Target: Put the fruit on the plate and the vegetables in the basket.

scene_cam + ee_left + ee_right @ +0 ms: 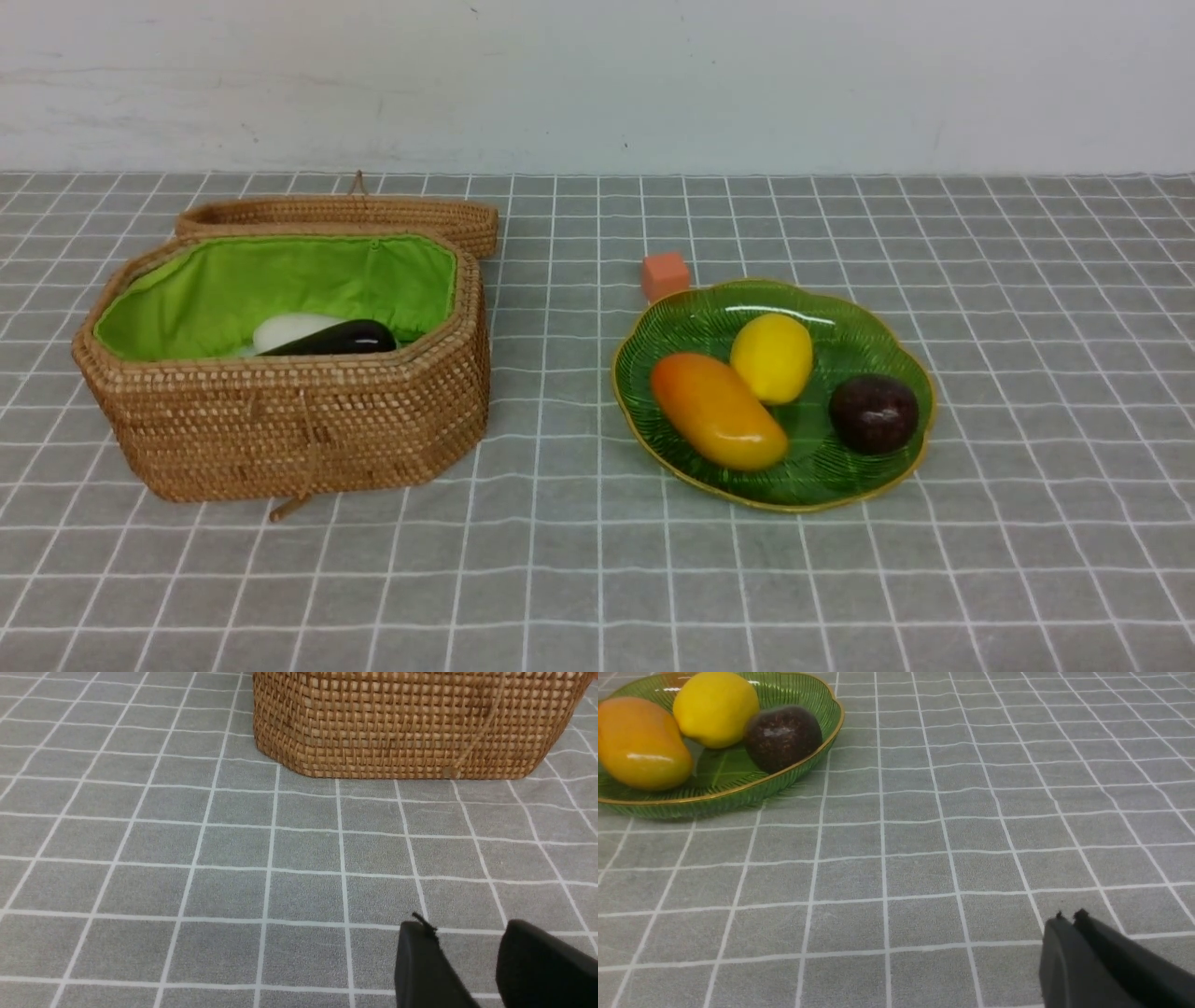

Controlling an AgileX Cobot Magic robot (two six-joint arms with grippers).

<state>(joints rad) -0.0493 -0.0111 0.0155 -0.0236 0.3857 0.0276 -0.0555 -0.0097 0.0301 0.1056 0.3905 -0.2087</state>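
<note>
The green glass plate on the right holds three fruit: an orange-yellow mango, a yellow lemon and a dark maroon round fruit. The open wicker basket on the left contains a dark purple eggplant and a white radish-like vegetable. No carrot shows. My left gripper hovers open and empty over the cloth, short of the basket's wall. My right gripper is shut with nothing in it, well away from the plate. Neither arm appears in the front view.
The basket's woven lid lies behind the basket. A small orange cube sits on the cloth just behind the plate. A grey checked tablecloth covers the table up to a pale wall.
</note>
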